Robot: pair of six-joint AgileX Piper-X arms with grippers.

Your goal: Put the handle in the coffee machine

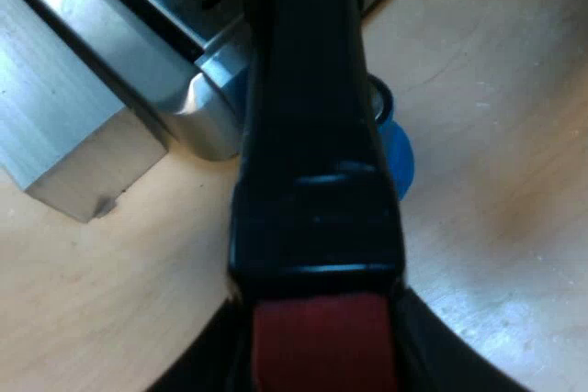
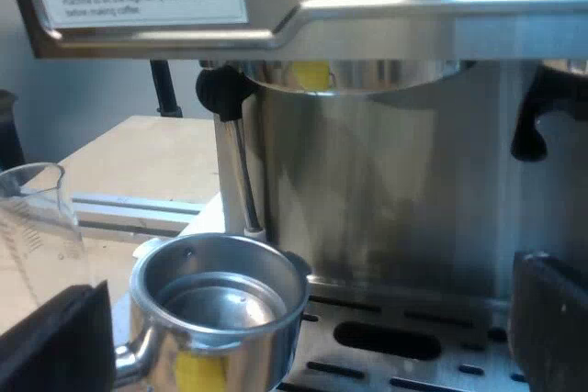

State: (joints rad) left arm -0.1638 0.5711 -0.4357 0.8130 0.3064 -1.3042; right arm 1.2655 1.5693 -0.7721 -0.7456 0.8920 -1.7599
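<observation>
Metal holder (image 2: 219,305), basket empty and upright, hung unlocked over the espresso machine's (image 2: 395,181) grate (image 2: 386,341), brew head (image 2: 349,75) at its one o'clock.

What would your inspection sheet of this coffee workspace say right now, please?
Surface: light wooden tabletop.
Job's things: round metal holder with a dark handle ending in red, basket up, below the brew head of the stainless-steel espresso machine, not yet locked in.
Clutter: round blue tamper on the tabletop beneath the handle; clear measuring glass beside the holder.
Grippers: left end effector shut on the handle near its red end; right end effector open, facing the machine's front.
Cables: nothing seen.
Surroundings: grey metal block beside the machine's base.
</observation>
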